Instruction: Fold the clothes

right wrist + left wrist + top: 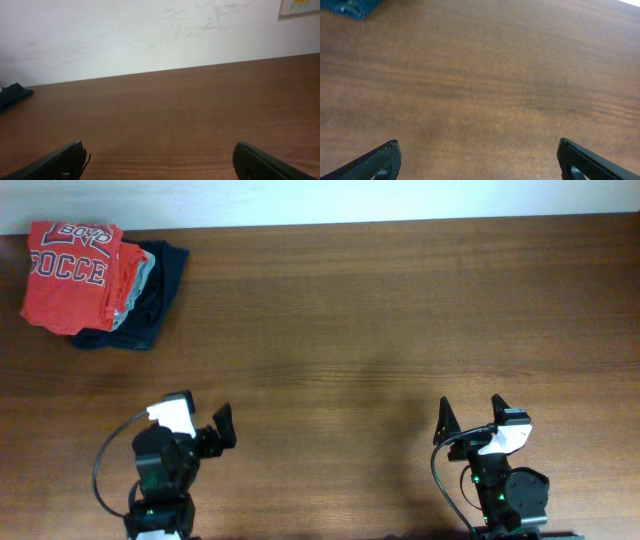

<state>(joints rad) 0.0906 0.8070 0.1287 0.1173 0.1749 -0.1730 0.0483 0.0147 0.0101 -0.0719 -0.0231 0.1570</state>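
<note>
The clothes (68, 275) lie in a small pile at the table's far left corner, an orange-red T-shirt with SOCCE lettering on top and another orange-red layer showing at its right edge. My left gripper (208, 408) hangs open over bare wood near the front left, far from the pile. In the left wrist view its two dark fingertips (382, 160) stand wide apart with only table between them. My right gripper (470, 408) is at the front right, also open, and the right wrist view shows its gripper (159, 152) empty.
A pale grey garment (143, 278) and a dark navy garment (158, 298) lie under the pile's right side; the navy corner (355, 6) shows in the left wrist view. The white wall (150, 35) runs behind the table's far edge.
</note>
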